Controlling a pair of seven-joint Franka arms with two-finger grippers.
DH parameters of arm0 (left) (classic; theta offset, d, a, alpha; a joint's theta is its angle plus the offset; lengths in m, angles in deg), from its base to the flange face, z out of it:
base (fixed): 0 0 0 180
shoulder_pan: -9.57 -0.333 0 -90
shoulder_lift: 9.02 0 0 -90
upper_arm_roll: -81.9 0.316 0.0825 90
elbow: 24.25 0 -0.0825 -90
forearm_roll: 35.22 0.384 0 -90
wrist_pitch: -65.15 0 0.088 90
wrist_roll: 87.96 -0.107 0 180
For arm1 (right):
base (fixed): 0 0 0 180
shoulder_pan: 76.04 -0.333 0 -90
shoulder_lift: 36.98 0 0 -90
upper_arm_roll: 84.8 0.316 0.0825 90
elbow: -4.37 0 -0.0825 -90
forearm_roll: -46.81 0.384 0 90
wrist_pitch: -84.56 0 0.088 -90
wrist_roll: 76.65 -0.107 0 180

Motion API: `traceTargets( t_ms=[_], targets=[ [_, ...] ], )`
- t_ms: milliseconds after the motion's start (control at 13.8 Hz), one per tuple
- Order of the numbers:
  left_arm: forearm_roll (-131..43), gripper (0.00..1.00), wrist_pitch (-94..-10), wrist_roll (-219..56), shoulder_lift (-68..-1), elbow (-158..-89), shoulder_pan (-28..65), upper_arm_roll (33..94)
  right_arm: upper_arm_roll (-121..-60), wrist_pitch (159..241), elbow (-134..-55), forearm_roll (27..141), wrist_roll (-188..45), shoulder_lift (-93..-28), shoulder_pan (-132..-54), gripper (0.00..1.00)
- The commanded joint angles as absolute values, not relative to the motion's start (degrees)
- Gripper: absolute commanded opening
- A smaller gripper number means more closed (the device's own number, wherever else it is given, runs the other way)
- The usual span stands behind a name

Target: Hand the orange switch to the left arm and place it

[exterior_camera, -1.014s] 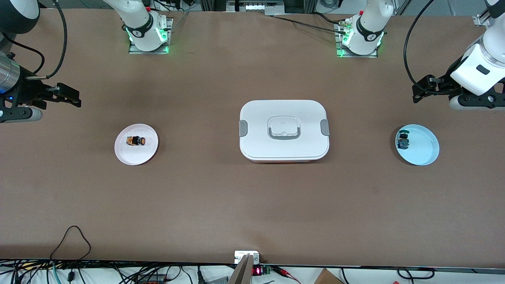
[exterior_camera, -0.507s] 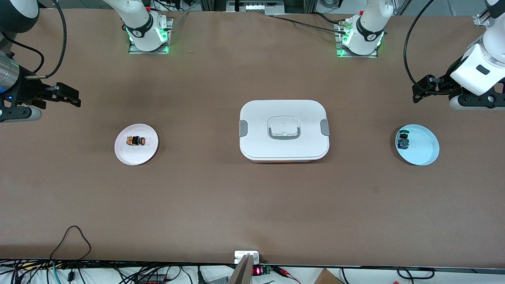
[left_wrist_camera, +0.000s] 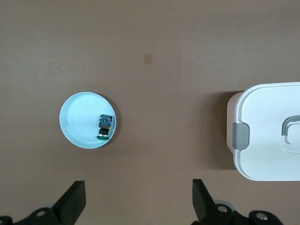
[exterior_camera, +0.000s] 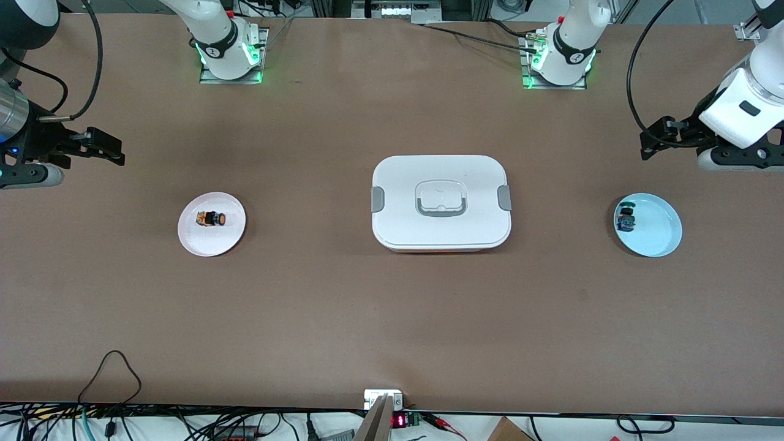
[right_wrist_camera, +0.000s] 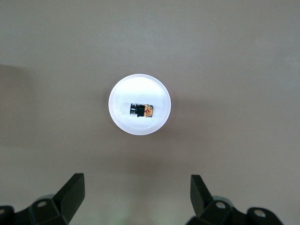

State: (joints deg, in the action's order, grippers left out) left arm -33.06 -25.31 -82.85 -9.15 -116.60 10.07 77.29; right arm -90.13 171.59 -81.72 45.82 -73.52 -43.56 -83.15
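Observation:
The orange switch (exterior_camera: 211,218) (right_wrist_camera: 141,110) lies on its side on a small white plate (exterior_camera: 211,240) (right_wrist_camera: 122,121) toward the right arm's end of the table. The white box (exterior_camera: 441,233) (left_wrist_camera: 267,161) with grey clips stands mid-table, lid on. My right gripper (exterior_camera: 119,153) (right_wrist_camera: 136,178) hangs open and empty over bare table at the right arm's end, off to the side of the white plate. My left gripper (exterior_camera: 644,146) (left_wrist_camera: 138,185) hangs open and empty over bare table at the left arm's end.
A light blue plate (exterior_camera: 658,236) (left_wrist_camera: 77,124) toward the left arm's end holds a small blue-and-green switch (exterior_camera: 626,218) (left_wrist_camera: 105,126). Cables run along the table edge nearest the front camera.
Nothing has moved.

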Motion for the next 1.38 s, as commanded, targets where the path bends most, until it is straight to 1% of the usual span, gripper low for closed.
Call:
traceTargets(
  t_ms=[0,290,435,797,1304],
  targets=[
    [-32.7,1.0,-24.9,-83.7,-10.1,-114.8,10.2,77.2,-90.3,170.5,-81.1,45.9,-73.2,-43.2,-83.2,1.0],
    [-32.7,1.0,-24.9,-83.7,-10.1,-114.8,10.2,77.2,-90.2,170.7,-81.1,46.1,-74.3,-43.0,-83.2,1.0],
    [-32.6,1.0,-24.9,-83.7,-10.1,-114.8,10.2,77.2,-90.1,171.8,-81.1,46.4,-74.4,-44.0,-83.1,1.0],
    [-32.7,1.0,-24.9,-83.7,-10.1,-114.8,10.2,77.2,-90.2,173.3,-81.1,48.7,-74.4,-44.2,-83.0,1.0],
    [-32.7,1.0,-24.9,-83.7,-10.1,-114.8,10.2,77.2,-90.5,172.6,-81.6,46.9,-73.9,-46.2,-82.3,1.0]
  ],
)
